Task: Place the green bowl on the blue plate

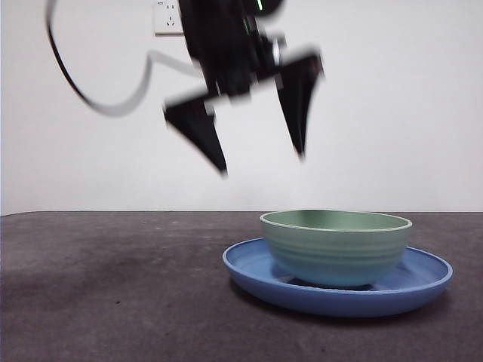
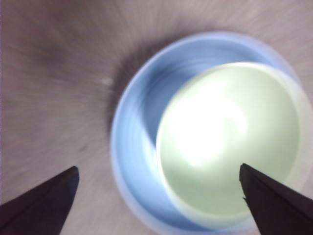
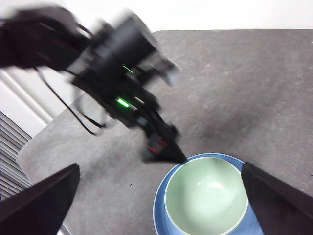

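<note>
Green bowl [image 1: 336,246] seated inside blue plate [image 1: 423,280], upright. Left gripper [image 1: 260,162] above, motion-blurred, jaws wide, empty. Right gripper [image 3: 156,205] wide too, apparently high overhead; plate's near edge cut off.

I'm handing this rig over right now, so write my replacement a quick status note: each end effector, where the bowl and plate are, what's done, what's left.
Left end effector: open, empty, in the air above the table, up and to one side of the bowl; it is motion-blurred.
Right end effector: open, empty, high above the table, looking down at the dishes.
The green bowl sits upright inside the blue plate, off centre, on the dark table.
Done: the bowl is on the plate and released.
Left: only clearing the arms, it seems.
</note>
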Available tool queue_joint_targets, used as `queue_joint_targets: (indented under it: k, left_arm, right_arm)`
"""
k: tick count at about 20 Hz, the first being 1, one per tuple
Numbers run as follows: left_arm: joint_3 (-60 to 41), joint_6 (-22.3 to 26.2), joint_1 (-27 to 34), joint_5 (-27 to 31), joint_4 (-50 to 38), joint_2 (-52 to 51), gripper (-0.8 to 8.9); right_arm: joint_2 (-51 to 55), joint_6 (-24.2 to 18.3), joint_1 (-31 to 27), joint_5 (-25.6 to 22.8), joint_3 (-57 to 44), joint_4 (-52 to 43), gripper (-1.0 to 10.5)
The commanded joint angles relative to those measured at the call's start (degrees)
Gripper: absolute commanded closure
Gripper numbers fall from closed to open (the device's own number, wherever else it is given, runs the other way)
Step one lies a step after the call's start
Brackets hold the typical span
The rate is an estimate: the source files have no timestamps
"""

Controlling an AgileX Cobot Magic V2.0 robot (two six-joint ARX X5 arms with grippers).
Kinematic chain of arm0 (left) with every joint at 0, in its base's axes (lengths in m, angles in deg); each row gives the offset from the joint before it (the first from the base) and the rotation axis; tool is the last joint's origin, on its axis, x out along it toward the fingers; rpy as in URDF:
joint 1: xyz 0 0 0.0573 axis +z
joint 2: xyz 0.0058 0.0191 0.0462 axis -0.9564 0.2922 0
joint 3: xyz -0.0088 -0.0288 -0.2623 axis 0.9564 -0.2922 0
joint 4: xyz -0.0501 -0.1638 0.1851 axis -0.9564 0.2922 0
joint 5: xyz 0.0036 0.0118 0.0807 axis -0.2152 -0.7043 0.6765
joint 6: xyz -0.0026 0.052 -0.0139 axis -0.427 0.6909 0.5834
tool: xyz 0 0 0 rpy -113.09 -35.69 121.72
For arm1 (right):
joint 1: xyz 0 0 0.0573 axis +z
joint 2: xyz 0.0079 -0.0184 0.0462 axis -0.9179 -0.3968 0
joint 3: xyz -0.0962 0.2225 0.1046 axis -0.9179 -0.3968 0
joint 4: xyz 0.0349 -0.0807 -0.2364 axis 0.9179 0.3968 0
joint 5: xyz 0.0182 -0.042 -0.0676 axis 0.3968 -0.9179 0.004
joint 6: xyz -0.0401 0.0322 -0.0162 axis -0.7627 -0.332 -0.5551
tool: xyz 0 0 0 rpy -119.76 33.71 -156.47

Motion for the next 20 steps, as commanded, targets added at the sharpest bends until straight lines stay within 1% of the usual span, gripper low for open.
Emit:
queue_joint_targets:
  k: [1,2,5,8,10,13,17,18,20]
  left_arm:
    - [1.79,3.82,-0.31,2.73,2.14,-5.2,2.57]
    - [1.77,3.96,-0.22,3.26,2.64,-7.37,2.38]
    - [0.66,5.55,0.07,3.5,4.59,-14.51,2.36]
    - [-5.03,8.52,0.07,3.5,4.57,-21.94,2.38]
    - [-11.21,9.86,0.13,3.48,2.62,-27.93,2.38]
    - [-22.29,11.74,0.87,3.45,-2.49,-39.3,2.38]
    - [-36.46,11.89,2.56,3.21,-6.91,-54.8,2.38]
    - [-39.67,11.89,2.91,2.45,-7.89,-58.55,2.38]
    - [-44.96,11.87,3.32,-2.19,-9.22,-65.61,2.38]
  right_arm:
    - [-0.2,-0.59,0.24,-0.11,0.96,-0.31,3.4]
    - [-0.2,-0.59,0.24,-0.09,0.96,-0.28,3.4]
    - [-0.2,-0.59,0.24,-0.09,0.96,0.11,3.4]
    - [-0.2,-0.61,0.24,-0.13,0.96,1.44,3.4]
    - [-0.2,-0.61,0.24,-0.15,0.96,2.01,3.4]
    - [-0.2,-0.61,0.24,-0.24,0.96,2.12,3.4]
    - [-0.22,-0.61,0.24,-0.35,0.96,2.1,3.4]
    - [-0.22,-0.61,0.24,-0.35,0.96,2.1,3.4]
    - [-0.22,-0.59,0.24,-0.33,0.96,2.16,3.4]
